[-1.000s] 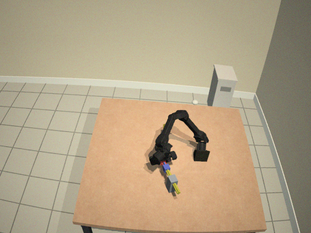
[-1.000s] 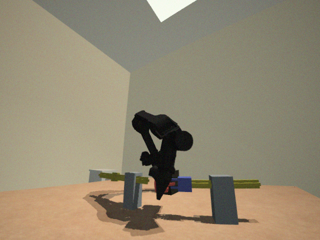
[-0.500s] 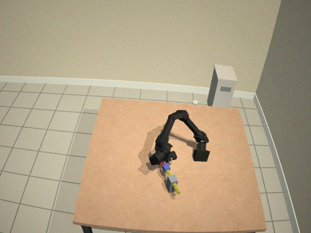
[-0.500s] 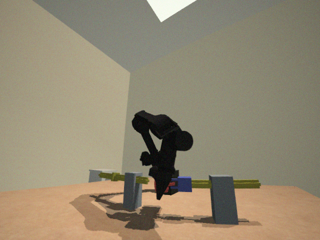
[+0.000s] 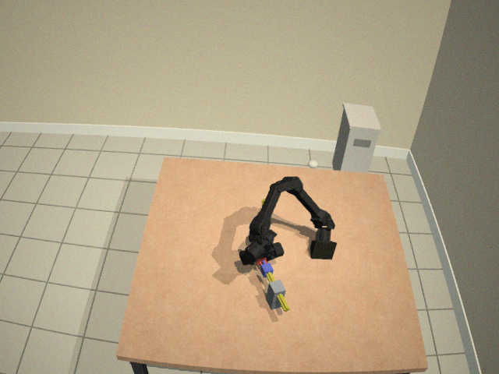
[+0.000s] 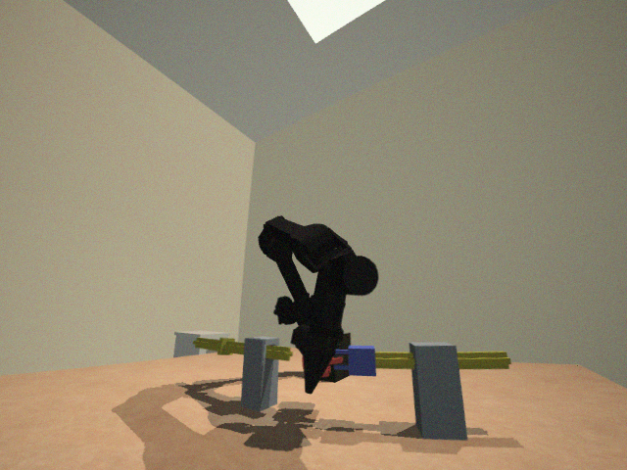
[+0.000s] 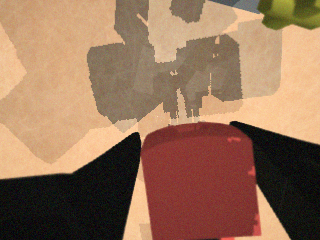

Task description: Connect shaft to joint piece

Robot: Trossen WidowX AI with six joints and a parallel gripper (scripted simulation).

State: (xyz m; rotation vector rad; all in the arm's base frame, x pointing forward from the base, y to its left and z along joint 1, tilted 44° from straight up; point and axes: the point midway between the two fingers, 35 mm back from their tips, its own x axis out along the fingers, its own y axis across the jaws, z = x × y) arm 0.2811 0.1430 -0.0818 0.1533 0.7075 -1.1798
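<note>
The red square joint piece (image 5: 262, 261) (image 6: 331, 361) (image 7: 200, 190) hangs level on the blue hinge part (image 5: 267, 269) (image 6: 361, 360) at the end of the first yellow shaft (image 5: 283, 302) (image 6: 486, 360), which the grey block (image 5: 277, 287) (image 6: 438, 395) holds. The second yellow shaft (image 5: 263, 202) (image 6: 232, 346) (image 7: 295, 12) runs through another grey block (image 6: 253, 376); its near end is apart from the joint piece. My gripper (image 7: 183, 132) is open, its fingers on either side of the red piece, with a gap showing at the left finger. The red piece's opening is largely hidden.
The wooden table (image 5: 193, 322) (image 6: 50, 414) carries the arm's base (image 5: 323, 249) to the right of the shafts. The arm arches over the second shaft and hides most of it in the top view. A pale cabinet (image 5: 362, 140) stands behind the table.
</note>
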